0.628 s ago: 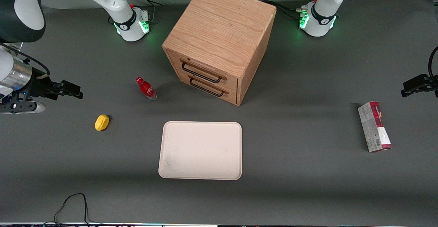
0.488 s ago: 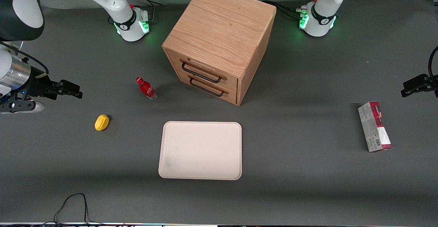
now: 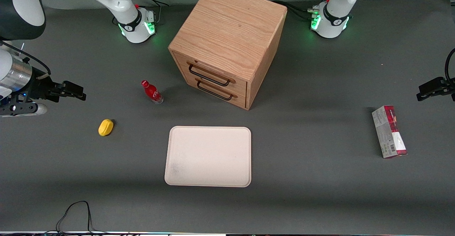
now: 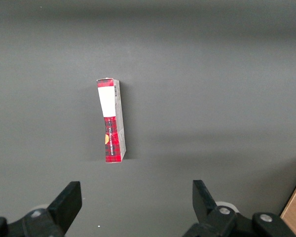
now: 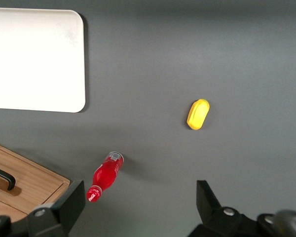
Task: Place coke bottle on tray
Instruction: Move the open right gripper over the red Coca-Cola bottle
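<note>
Your gripper point(image 3: 76, 91) hangs above the table point(image 3: 320, 193) at the working arm's end, well apart from the bottle point(image 3: 152, 92) and holding nothing. In the wrist view its fingers point(image 5: 71, 200) stand wide apart, with only bare table between them.

You have the bottle lying on its side on the table, near the drawer cabinet point(image 3: 227, 44) and in front of its drawers toward the working arm's side. It is farther from the front camera than the tray point(image 3: 208, 156) and does not touch it. The tray lies flat in front of the cabinet, nearer the camera.

A yellow object point(image 3: 106, 127) sits between your gripper and the tray, near the bottle but apart from it. A carton point(image 3: 389, 131) lies toward the parked arm's end.
</note>
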